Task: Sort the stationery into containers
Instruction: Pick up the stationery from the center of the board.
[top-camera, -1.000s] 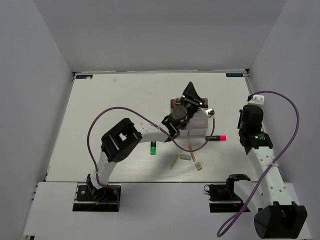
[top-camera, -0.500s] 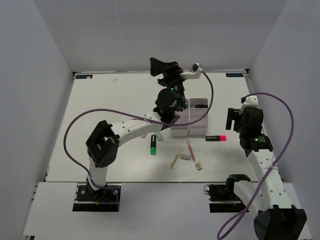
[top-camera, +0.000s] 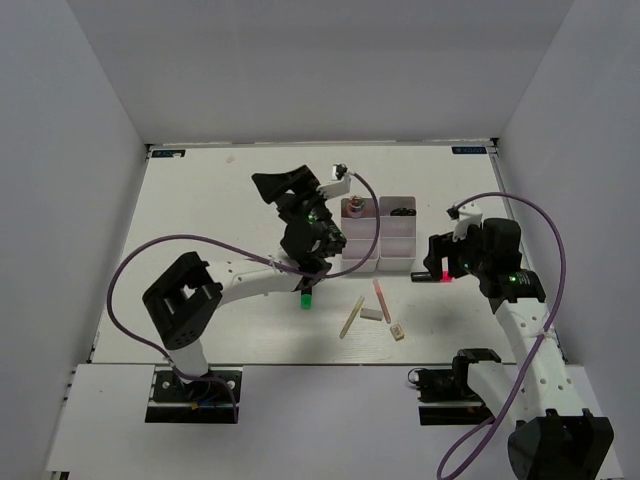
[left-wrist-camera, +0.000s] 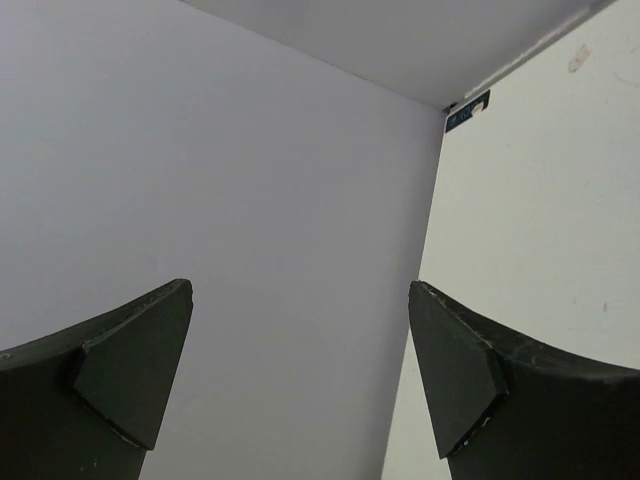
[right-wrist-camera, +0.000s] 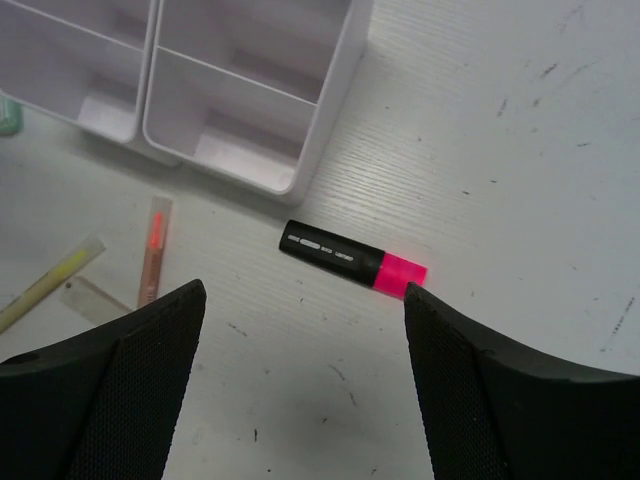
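A robotics lab test cell: white table (top-camera: 200, 210) inside plain grey walls (top-camera: 70, 180)

- White table (top-camera: 200, 220) is showing grey scuffs and small dark specks across its surface.
- Block of white bins (top-camera: 396, 264) is sitting right of centre, resting flat on the table.
- Black-pink marker (right-wrist-camera: 352, 259) is lying just beside the bins' near right corner, not touching them, pink cap pointing right.
- Black-green marker (top-camera: 306, 299) is lying left of the bins, green end toward the near edge.
- Pink stick (top-camera: 381, 300) and cream stick (top-camera: 351, 316) are lying near the bins, angled apart.
- Grey eraser (top-camera: 371, 314) is lying between the two sticks.
- Tan eraser (top-camera: 398, 332) is sitting nearest the front edge.
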